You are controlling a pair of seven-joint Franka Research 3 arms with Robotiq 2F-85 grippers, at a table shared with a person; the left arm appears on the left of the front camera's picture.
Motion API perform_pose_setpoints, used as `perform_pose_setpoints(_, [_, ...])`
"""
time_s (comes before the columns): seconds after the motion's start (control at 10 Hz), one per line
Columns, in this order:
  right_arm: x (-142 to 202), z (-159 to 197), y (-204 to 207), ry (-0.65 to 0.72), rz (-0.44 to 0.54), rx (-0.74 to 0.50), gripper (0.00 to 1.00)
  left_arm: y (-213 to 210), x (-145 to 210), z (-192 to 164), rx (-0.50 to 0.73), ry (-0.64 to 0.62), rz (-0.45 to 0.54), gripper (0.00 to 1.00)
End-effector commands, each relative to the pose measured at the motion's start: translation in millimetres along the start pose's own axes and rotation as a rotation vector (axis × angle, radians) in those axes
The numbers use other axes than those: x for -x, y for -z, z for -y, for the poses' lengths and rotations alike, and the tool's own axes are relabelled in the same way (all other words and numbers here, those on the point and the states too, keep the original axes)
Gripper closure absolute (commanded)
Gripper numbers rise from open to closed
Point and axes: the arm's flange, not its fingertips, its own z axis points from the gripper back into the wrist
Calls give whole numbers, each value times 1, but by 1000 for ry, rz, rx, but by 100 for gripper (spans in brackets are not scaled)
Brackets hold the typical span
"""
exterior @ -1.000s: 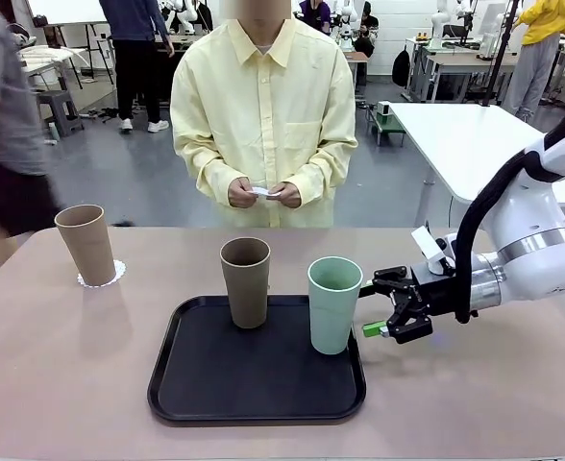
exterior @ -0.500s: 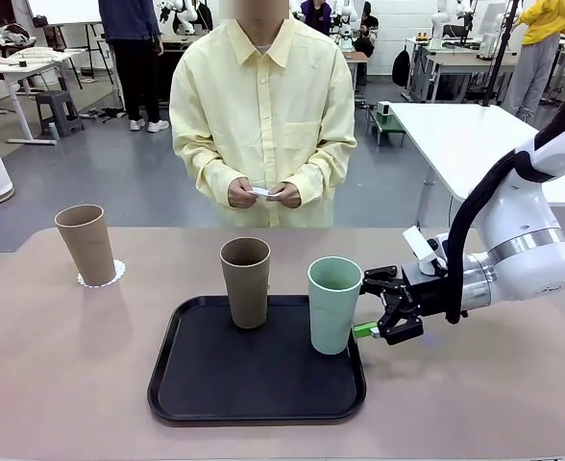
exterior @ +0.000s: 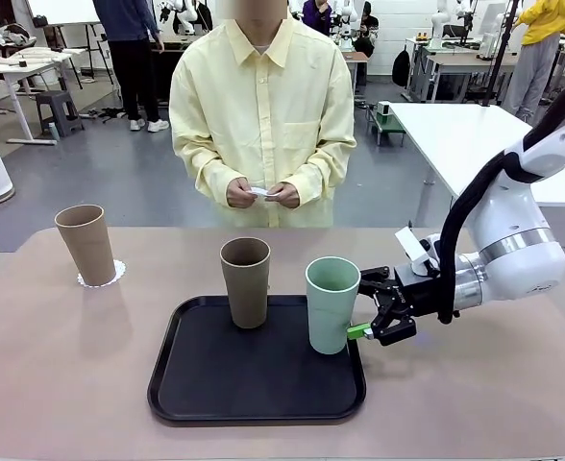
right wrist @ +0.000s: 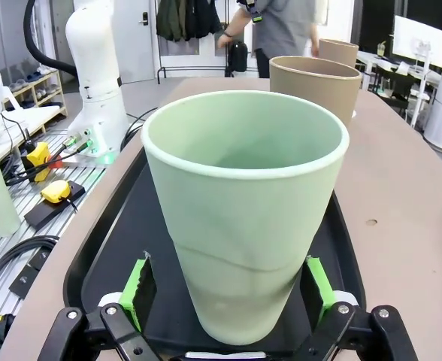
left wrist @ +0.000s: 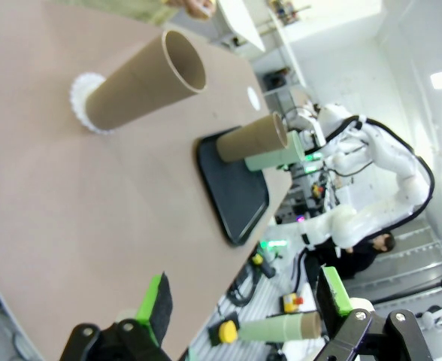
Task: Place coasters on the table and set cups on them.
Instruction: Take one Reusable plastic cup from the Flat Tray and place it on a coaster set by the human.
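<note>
Front view: fixed on the robot's side, raised a little, looking across the desk [exterior: 61,365] at the person [exterior: 263,115] on the far side; middle distance, with the whole black tray [exterior: 254,384] in frame.
Left wrist view: sits behind the left pincer [left wrist: 243,301], rolled so the desk slants; well back from the tan cup [left wrist: 142,83], looking along the desk toward the right arm [left wrist: 364,154].
Right wrist view: behind the right pincer [right wrist: 227,289], low and level, very near the mint cup [right wrist: 243,218], facing along the desk past the brown cup [right wrist: 315,86].
Shared: tray, tan cup, brown cup and mint cup appear in all three views.
</note>
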Motion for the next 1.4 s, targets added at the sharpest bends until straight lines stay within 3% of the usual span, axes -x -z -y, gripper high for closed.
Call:
perform_pose_setpoints(0.0, [8, 6, 15, -12, 33, 18, 0, -2, 0, 2, 1, -5, 4, 0])
perform_pose_setpoints(0.6, [12, 10, 35, 9, 22, 3, 0, -2, 0, 2, 1, -5, 4, 0])
perform_pose_setpoints(1.3, [16, 14, 45, 62, 78, -22, 0, -2, 0, 2, 1, -5, 4, 0])
